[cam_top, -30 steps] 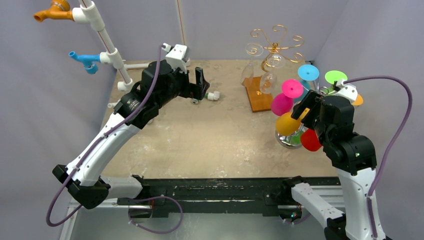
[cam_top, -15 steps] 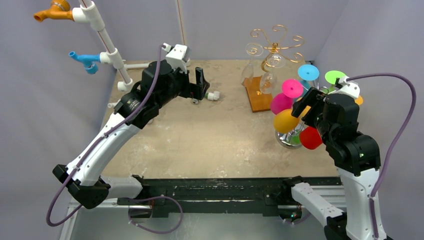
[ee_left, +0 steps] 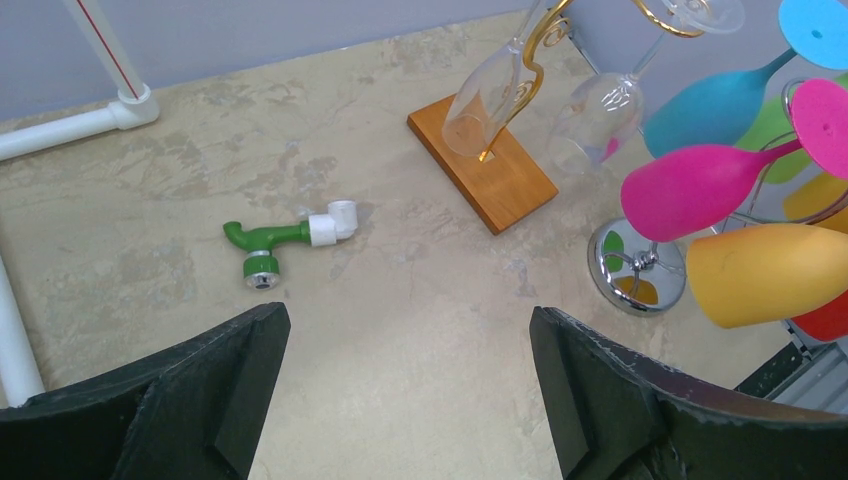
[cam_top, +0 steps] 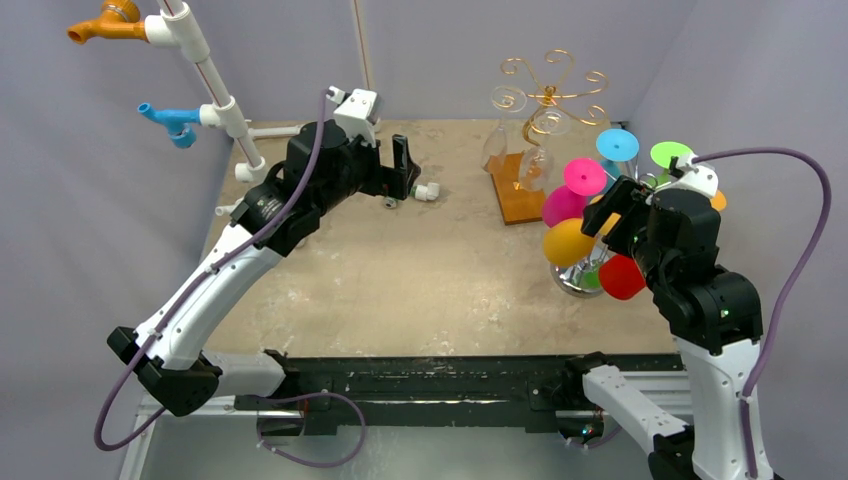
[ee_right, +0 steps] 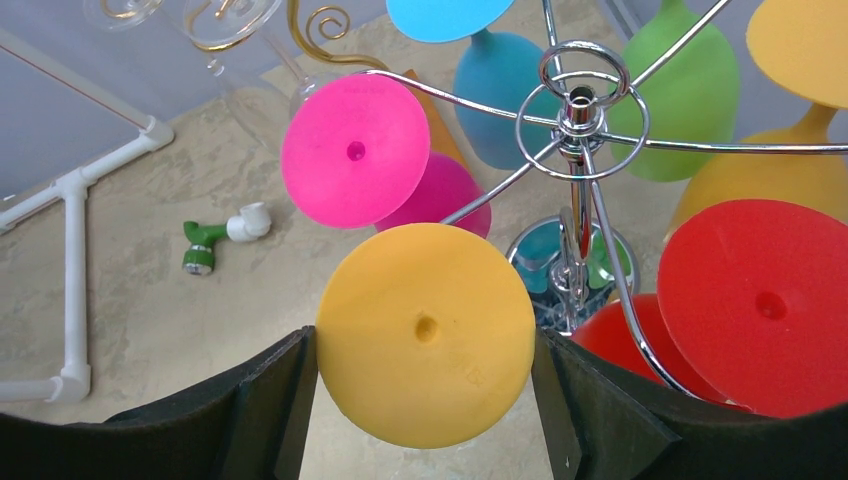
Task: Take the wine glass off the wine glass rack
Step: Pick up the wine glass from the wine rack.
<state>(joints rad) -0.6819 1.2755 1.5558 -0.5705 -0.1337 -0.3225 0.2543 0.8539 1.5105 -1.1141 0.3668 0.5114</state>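
Patience: right gripper (ee_right: 424, 345) grips the yellow wine glass (ee_right: 425, 300) by its foot on the right-hand chrome rack (ee_right: 580, 95), so draw it out along its wire, clear of the pink glass (ee_right: 355, 150); left gripper (ee_left: 405, 335) gapes empty.

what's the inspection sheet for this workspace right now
surface: beige table, worn and stained
job's things: yellow wine glass on the chrome rack among other coloured glasses
clutter: green pipe fitting lying on the table; gold rack with clear glasses
grippers: left gripper open, empty; right gripper closed on the yellow glass's foot
cables: left purple cable runs along the arm; right purple cable arcs over the wrist
surroundings: white pipe frame with orange fitting and blue fitting; grey walls
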